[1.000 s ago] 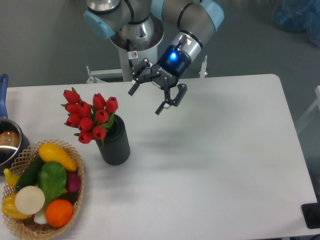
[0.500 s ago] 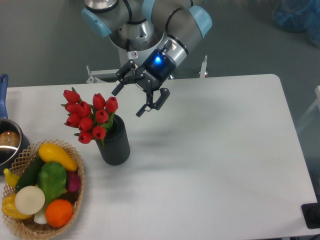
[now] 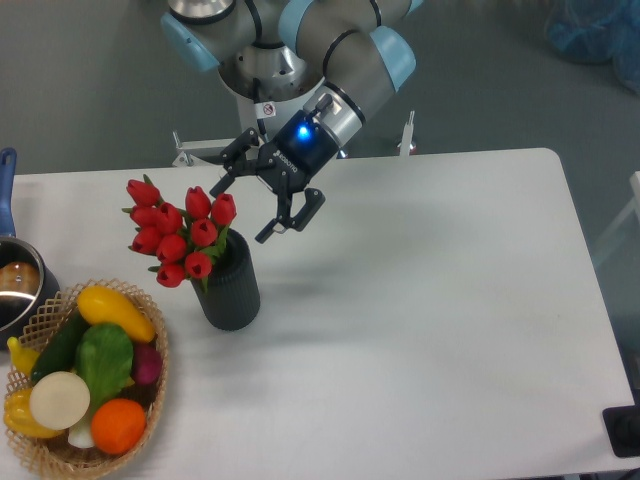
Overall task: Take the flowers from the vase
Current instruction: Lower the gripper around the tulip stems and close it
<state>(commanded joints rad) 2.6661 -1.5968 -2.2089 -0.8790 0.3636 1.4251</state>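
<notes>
In the left half of the frame, a little above the middle, you see the flowers (image 3: pixel 178 227), a tight bunch of red tulip buds with green stems and leaves, standing in the vase (image 3: pixel 230 283); the vase is dark, ribbed and upright on the white table (image 3: pixel 430 330), and the buds lean out over its upper left rim; just to the right of the topmost buds you find the gripper (image 3: pixel 243 208), its two black fingers spread wide with nothing between them; one fingertip sits at the upper left, close to the buds near the table's far edge, and the other (image 3: pixel 266 235) points down and left beside the mouth of the vase; you cannot tell from this view whether either finger touches a bud or the rim; behind the fingers a blue light (image 3: pixel 302 132) glows on the wrist, and the grey arm with pale blue joint caps (image 3: pixel 345 50) rises to the top centre of the frame; in the lower left corner you have a wicker basket (image 3: pixel 150 400) holding coloured fruit and vegetables, near the vase but apart from it; at the left edge, above the basket, part of a metal pot (image 3: pixel 18 285) with a blue handle shows.
</notes>
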